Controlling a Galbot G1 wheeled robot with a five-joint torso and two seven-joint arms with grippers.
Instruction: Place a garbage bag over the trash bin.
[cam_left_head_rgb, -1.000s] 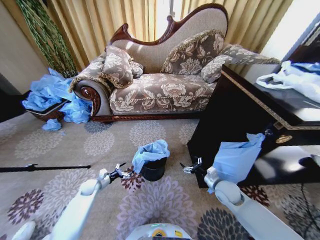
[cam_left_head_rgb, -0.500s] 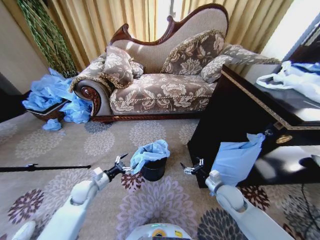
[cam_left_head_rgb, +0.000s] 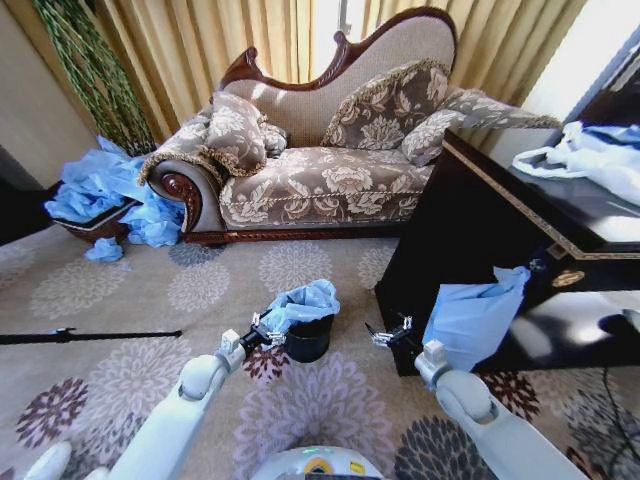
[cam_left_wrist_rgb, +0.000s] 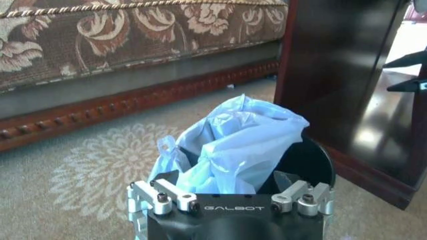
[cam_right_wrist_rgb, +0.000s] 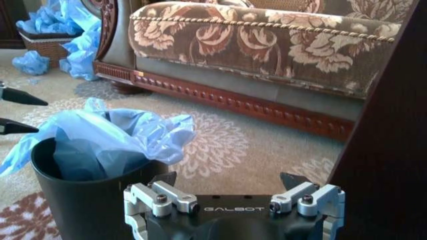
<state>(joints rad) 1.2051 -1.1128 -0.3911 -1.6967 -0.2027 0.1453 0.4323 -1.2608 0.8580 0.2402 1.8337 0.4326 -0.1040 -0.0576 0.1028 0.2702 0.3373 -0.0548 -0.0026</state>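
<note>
Garbage bag (cam_left_head_rgb: 301, 301) bunched in the trash bin (cam_left_head_rgb: 307, 337) on the carpet.
Left gripper (cam_left_head_rgb: 266, 334), fingers spread, sits beside the bag's edge; right gripper (cam_left_head_rgb: 392, 334), also spread, hovers apart near the dark cabinet (cam_left_head_rgb: 470, 215).

Trash bin (cam_left_head_rgb: 307, 338) stood on the carpet (cam_left_head_rgb: 200, 290) before the sofa (cam_left_head_rgb: 320, 160), garbage bag (cam_left_head_rgb: 300, 303) in its mouth. Left gripper (cam_left_head_rgb: 266, 333) just left of it; right gripper (cam_left_head_rgb: 392, 334) right, beside the cabinet (cam_left_head_rgb: 470, 230). Basket (cam_left_head_rgb: 95, 226) far left.
</note>
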